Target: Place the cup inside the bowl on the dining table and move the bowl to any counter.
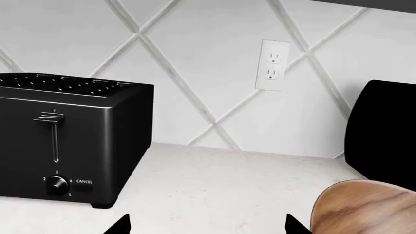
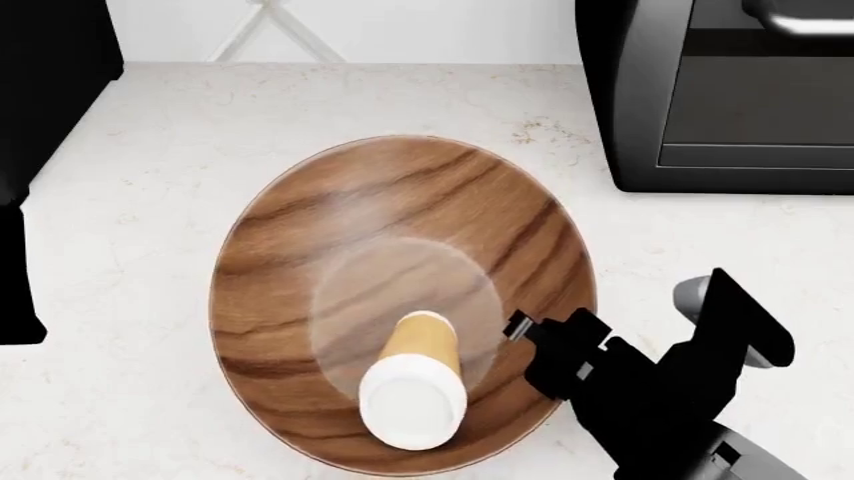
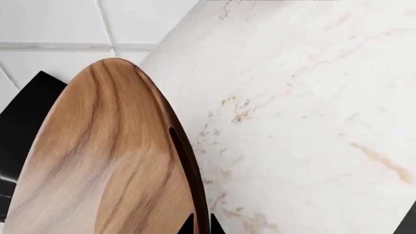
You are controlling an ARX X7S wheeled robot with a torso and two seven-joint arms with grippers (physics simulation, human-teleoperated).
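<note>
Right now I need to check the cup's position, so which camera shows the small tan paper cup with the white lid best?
The head view: the small tan paper cup with the white lid lies on its side inside the wide wooden bowl. Neither wrist view shows the cup, only the bowl's inner face and rim.

White diagonal-tiled wall [image 1: 208, 58], wall socket [image 1: 274, 66], black toaster [image 1: 68, 139], dark oven-like appliance [image 2: 727, 95] at the right

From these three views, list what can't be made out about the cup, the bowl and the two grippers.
- Cup: seen only in the head view; both wrist views miss it.
- Bowl: its underside is hidden in the head view; the left wrist view cuts it off at the edge.
- Right gripper: at the bowl's rim, grip unclear.
- Left gripper: only its fingertips show, spread apart.
</note>
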